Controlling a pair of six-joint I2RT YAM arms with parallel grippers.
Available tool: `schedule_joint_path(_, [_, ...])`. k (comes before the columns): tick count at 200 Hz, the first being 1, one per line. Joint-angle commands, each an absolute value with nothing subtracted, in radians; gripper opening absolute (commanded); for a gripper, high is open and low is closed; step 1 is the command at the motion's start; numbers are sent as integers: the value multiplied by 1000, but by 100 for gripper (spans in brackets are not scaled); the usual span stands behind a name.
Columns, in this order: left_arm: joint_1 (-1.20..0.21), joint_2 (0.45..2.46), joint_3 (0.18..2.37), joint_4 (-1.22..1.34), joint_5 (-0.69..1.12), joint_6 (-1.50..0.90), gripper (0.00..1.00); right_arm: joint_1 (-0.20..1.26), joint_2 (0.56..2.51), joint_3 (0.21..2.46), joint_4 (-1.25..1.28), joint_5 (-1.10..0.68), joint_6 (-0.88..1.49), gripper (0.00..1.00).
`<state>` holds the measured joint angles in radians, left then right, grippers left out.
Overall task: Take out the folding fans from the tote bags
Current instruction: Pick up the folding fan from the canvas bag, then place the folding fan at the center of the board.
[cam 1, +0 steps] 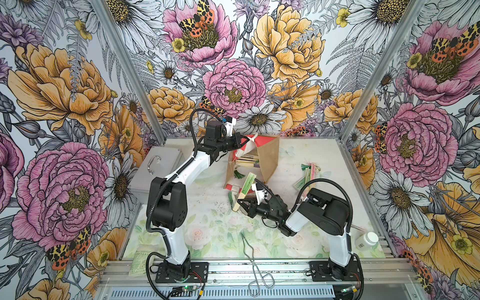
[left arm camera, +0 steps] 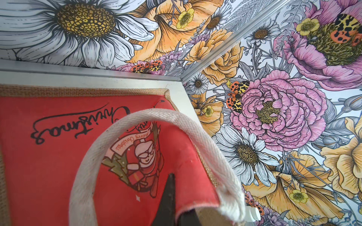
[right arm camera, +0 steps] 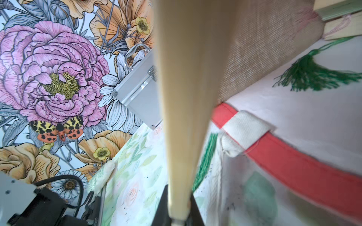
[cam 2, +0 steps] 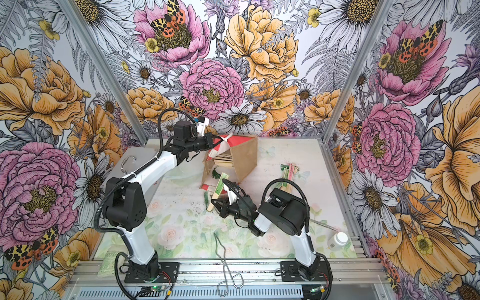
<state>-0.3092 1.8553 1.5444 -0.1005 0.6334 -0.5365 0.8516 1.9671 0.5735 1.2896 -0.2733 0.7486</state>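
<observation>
Tote bag (cam 1: 268, 155) tipped on side, left gripper (cam 1: 241, 140) clamped on rim so mouth gapes; right gripper (cam 1: 242, 204) pinches green fan (cam 1: 246, 185) slat at mouth. I judge mid-extraction.

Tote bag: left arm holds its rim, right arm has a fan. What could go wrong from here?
1. The left jaws pinch only the soft rim of the tote bag by its rope handle; a slip could drop that panel onto the fans still inside.
2. The right jaws grip the green fan near its wooden end, so it may pivot or catch the bag's lower rim.
3. The green tassel in the bag's mouth could snag.
</observation>
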Motion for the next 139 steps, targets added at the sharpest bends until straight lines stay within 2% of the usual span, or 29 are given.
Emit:
schedule_joint_path(1, [-302,1830,1540,-83,571,-495,0,851,1817,571,1279,-363,705,0])
schedule_joint_path(53, [-291,1829,1497,-69,544,-483,0,855,1391,647,630,-354,475,0])
schedule_joint_path(97, [-294,1804,1501,-66,555,-487,0,799,1101,650,387,-301,459,0])
schedule_joint_path(122, [-292,1789,1491,-63,553,-479,0,673,968,656,257,-310,498,0])
schedule_joint_path(139, [-281,1784,1482,-57,554,-478,0,606,867,667,110,-254,508,0])
